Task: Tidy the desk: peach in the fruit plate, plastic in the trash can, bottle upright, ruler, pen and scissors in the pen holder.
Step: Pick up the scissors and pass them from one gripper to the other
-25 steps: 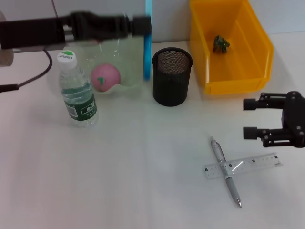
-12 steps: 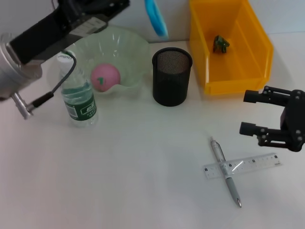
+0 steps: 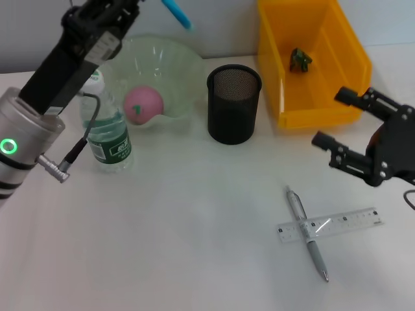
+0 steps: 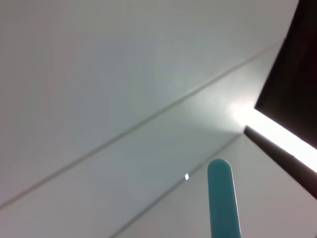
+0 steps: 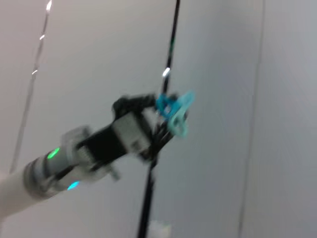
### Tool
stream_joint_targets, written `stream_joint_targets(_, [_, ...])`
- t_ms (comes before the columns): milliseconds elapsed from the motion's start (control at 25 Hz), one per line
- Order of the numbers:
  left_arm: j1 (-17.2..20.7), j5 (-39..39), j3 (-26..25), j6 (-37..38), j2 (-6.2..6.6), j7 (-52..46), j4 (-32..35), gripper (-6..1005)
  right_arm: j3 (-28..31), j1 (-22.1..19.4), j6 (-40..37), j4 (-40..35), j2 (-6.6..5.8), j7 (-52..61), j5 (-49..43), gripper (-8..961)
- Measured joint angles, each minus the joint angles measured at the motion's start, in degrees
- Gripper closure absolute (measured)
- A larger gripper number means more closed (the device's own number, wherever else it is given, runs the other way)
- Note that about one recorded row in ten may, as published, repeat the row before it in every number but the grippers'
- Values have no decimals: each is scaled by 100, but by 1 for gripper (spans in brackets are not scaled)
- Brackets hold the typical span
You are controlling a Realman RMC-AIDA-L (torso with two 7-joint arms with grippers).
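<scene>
Little here can actually be read. The bottle [image 3: 107, 133], upright near the worktop's far left edge, wears a green label [image 3: 114, 149] with white characters too small to make out; its white cap, mostly hidden behind the left arm, carries no readable print. The clear ruler [image 3: 329, 224], lying near the worktop's right edge under the pen [image 3: 307, 232], shows graduation marks along its length, but no numbers are readable.

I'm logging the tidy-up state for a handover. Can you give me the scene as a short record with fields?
left gripper: raised behind the fruit plate, holding the blue scissors
right gripper: open, above the table by the yellow bin
peach: in the fruit plate
bottle: upright
pen: lying across the ruler
pen holder: no items seen inside
</scene>
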Motion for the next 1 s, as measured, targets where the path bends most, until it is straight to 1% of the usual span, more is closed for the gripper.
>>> stream_joint_targets(40, [-48, 38, -335, 144, 0, 301, -421, 737, -1, 33, 20, 389, 0, -477, 241, 216])
stream_joint_targets(80, [-48, 38, -335, 144, 0, 301, -421, 736, -1, 33, 20, 389, 0, -477, 241, 216])
stream_joint_targets(160, [-123, 136, -571, 227, 0, 595, -754, 735, -3, 155, 123, 914, 2, -1124, 441, 216])
stream_joint_targets(240, [-192, 473, -1105, 264, 0, 1114, -1205, 734, 0, 251, 183, 1239, 8, -1567, 506, 216])
stream_joint_targets(280, [-192, 473, -1105, 264, 0, 1114, -1205, 734, 0, 251, 183, 1239, 8, -1567, 506, 216])
stream_joint_targets(360, [-170, 930, -1663, 260, 0, 1438, -1415, 733, 25, 355, 221, 1568, 10, -1962, 556, 216])
stream_joint_targets(400, [-170, 930, -1663, 260, 0, 1438, -1415, 732, 42, 424, 244, 1752, 10, -2174, 575, 216])
stream_joint_targets(440, [-84, 1581, -2456, 209, 1, 1818, -1636, 732, 62, 536, 285, 1994, 13, -2446, 588, 216])
stream_joint_targets(480, [-66, 1737, -2594, 195, 0, 1880, -1665, 731, 62, 536, 285, 1994, 13, -2446, 588, 216])
stream_joint_targets(520, [-44, 1916, -2778, 181, 1, 1948, -1701, 731, 67, 650, 332, 2202, 18, -2663, 592, 216])
stream_joint_targets(560, [-9, 2189, -3031, 140, 1, 2009, -1728, 731, 67, 650, 332, 2202, 18, -2663, 592, 216])
stream_joint_targets(640, [86, 2819, -3618, -33, 0, 2059, -1748, 730, 69, 802, 391, 2458, 26, -2991, 593, 216])
stream_joint_targets(680, [86, 2819, -3618, -33, 0, 2059, -1748, 729, 69, 802, 391, 2458, 26, -2991, 593, 216])
stream_joint_targets(840, [232, 3294, -4112, -194, 0, 2083, -1801, 727, 177, 1013, 433, 2784, 34, -3507, 598, 216])
stream_joint_targets(880, [276, 3379, -4225, -235, 0, 2093, -1827, 727, 177, 1013, 433, 2784, 34, -3507, 598, 216])
stream_joint_targets(1000, [338, 3514, -4380, -293, 0, 2147, -1890, 725, 253, 1077, 437, 2846, 35, -3553, 599, 216])
